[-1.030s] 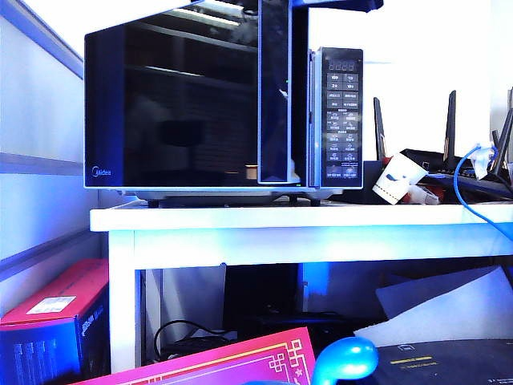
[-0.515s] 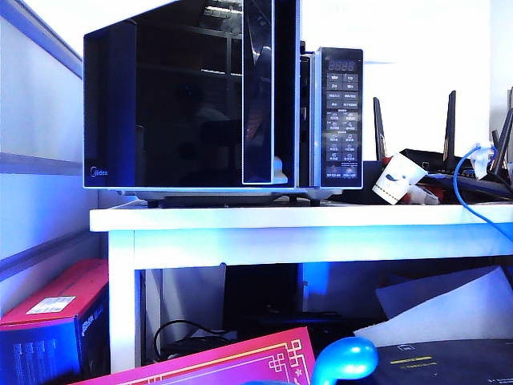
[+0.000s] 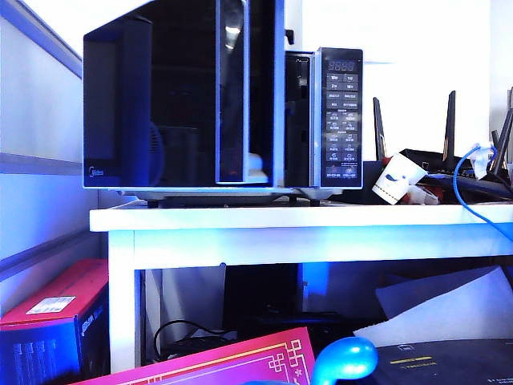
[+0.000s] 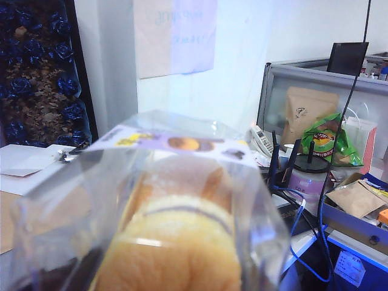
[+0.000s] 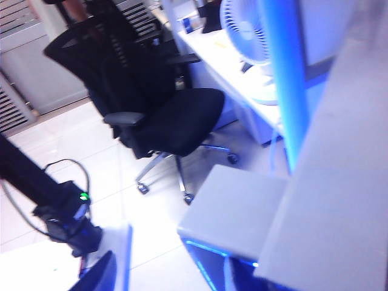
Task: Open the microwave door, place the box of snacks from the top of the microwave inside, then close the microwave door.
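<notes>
The microwave [image 3: 343,120] stands on a white table [image 3: 321,218]. Its black glass microwave door [image 3: 176,104] hangs partly open, and a dark gap shows between the door's free edge and the button panel. Neither gripper shows in the exterior view. The box of snacks [image 4: 176,200], clear with a yellow pastry inside, fills the left wrist view right at my left gripper, hiding its fingers. In the blurred right wrist view my right gripper [image 5: 170,276] is open, with bare floor between its dark blue fingertips [image 5: 97,276]. A pale grey slab [image 5: 236,212] lies beside it.
A white paper cup [image 3: 397,180], black routers with antennas [image 3: 449,156] and a blue cable [image 3: 461,184] sit right of the microwave. A red box [image 3: 56,313] and a pink carton [image 3: 232,361] lie below the table. An office chair [image 5: 163,115] and a fan [image 5: 248,30] stand beyond.
The microwave door has swung further open: its free edge and handle strip moved left in the exterior view and the gap widened. The dark arm part at the top edge is gone.
</notes>
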